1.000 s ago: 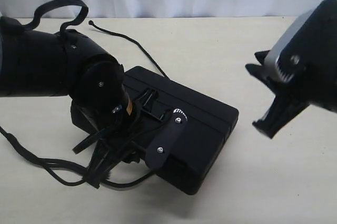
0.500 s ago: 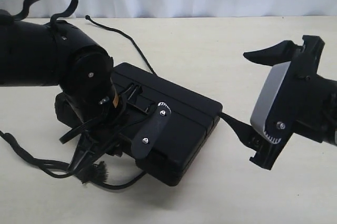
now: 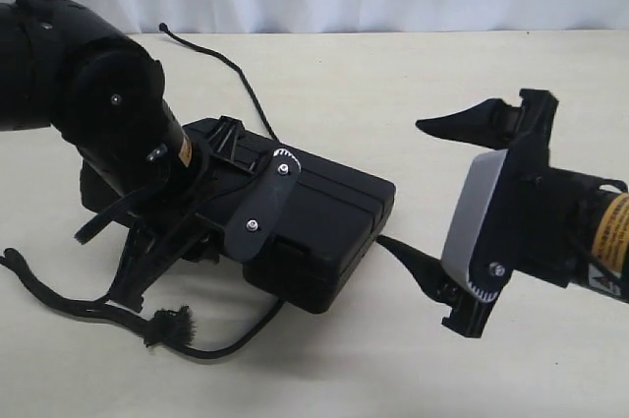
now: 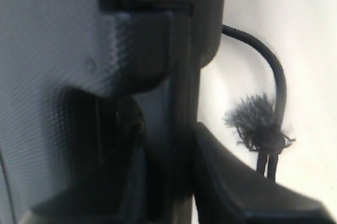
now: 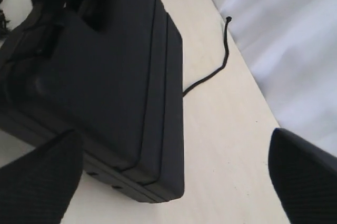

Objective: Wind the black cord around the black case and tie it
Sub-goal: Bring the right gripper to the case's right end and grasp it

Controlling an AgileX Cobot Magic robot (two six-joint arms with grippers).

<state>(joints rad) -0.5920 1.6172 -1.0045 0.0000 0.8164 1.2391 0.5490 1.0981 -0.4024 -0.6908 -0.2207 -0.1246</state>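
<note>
The left claw (image 4: 171, 139) is clamped on the rim of the black case (image 3: 314, 211), and that end looks tilted off the table (image 3: 393, 74) (the bite seems shallow). If the hold slips, the case could drop onto the black cord (image 3: 236, 74), whose frayed tuft (image 3: 169, 325) lies just beside this claw, and pin it. The cord passes beneath the case and out the far side, not yet wrapped. The right claw (image 3: 398, 182) hangs with its jaws spread wide, the case's end just ahead. A careless approach could knock the case free.
</note>
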